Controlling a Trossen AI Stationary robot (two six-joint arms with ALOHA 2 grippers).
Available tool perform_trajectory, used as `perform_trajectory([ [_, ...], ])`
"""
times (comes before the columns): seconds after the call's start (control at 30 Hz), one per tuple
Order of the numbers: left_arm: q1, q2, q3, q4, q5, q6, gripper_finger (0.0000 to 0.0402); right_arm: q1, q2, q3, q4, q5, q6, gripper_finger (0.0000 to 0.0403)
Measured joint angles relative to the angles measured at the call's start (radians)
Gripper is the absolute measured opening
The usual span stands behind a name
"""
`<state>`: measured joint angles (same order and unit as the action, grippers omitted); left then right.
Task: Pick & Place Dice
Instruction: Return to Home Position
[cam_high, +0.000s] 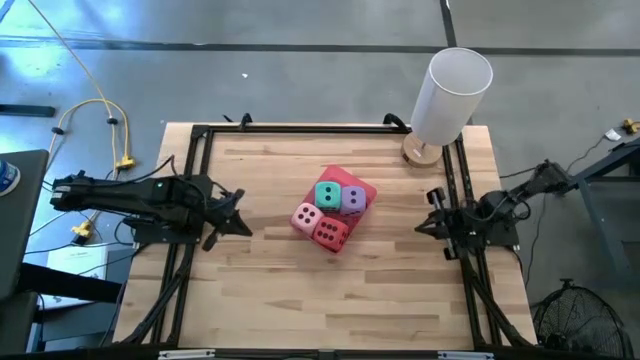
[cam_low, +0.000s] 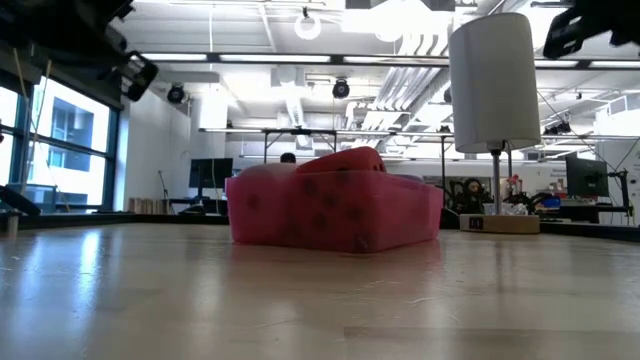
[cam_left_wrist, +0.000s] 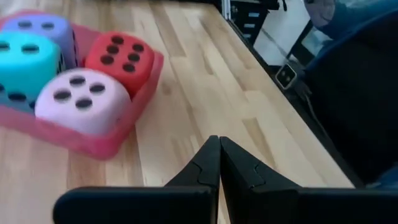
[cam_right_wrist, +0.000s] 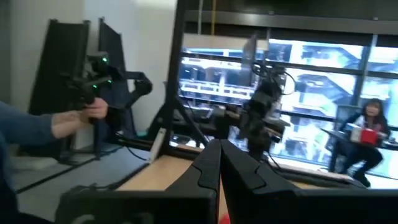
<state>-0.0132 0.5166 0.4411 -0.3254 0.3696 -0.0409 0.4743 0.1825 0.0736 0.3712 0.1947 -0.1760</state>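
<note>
The left gripper (cam_high: 236, 222) hangs near the left edge of the table (cam_high: 260, 300), its two fingers pressed together and holding nothing, as the left wrist view shows. The right gripper (cam_high: 428, 222) sits at the right edge, its fingers likewise together and empty.

All four dice lie in the pink tray (cam_high: 367, 186) near the middle of the table, packed side by side and touching: the teal die (cam_high: 327, 194) and purple die (cam_high: 353, 199) toward the far edge, the pink die (cam_high: 306, 216) and red die (cam_high: 331, 233) toward the near edge. No die shows on the bare wood in any view, so the placing looks finished. What seems left is only for the arms to settle into their rest pose, and both already sit well apart from the tray.

A white cylinder (cam_high: 452, 95) stands at the far right corner. No brand, label or writing can be read anywhere; the dice carry only dark pips.
</note>
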Motion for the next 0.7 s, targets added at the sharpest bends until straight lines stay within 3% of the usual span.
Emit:
perform_trajectory([
  [0.1,0.000,-0.088,-0.027,-0.020,0.003,-0.023,0.0001,-0.056,-0.001,-0.033,0.023,-0.024,0.044,0.0002],
  [0.33,0.010,-0.300,-0.219,0.154,-0.056,-0.012,0.0001,-0.158,0.014,-0.064,0.022,-0.150,0.181,0.0003],
  [0.7,0.031,-0.448,-0.369,0.233,0.003,0.003,0.0001,-0.215,0.035,-0.065,0.007,-0.095,0.201,0.0003],
])
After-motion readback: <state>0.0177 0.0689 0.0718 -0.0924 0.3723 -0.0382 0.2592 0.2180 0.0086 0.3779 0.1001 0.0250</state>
